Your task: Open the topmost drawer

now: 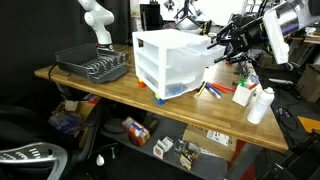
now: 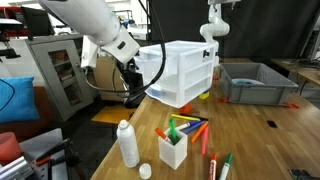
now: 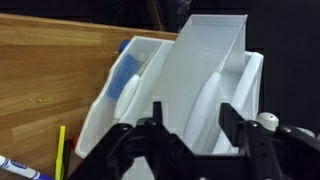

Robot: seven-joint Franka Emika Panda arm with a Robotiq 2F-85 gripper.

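The white plastic cabinet [image 1: 160,62] with three translucent drawers stands on the wooden table [image 1: 120,92]. The topmost drawer [image 1: 185,44] is the upper one; it also shows in an exterior view [image 2: 152,58]. My gripper [image 1: 214,46] is open and empty, just in front of the drawer fronts at upper-drawer height [image 2: 134,82]. In the wrist view the cabinet looks turned on its side. The two black fingers [image 3: 192,120] stand apart in front of the topmost drawer [image 3: 215,60] without touching it. The drawer stands partway out from the cabinet.
A black dish rack [image 1: 92,66] sits beside the cabinet, and a grey bin [image 2: 255,82] stands behind it. A white bottle, loose markers [image 2: 190,128] and a white cup of markers [image 2: 172,150] lie near the gripper's side. A second white arm [image 2: 212,25] stands behind.
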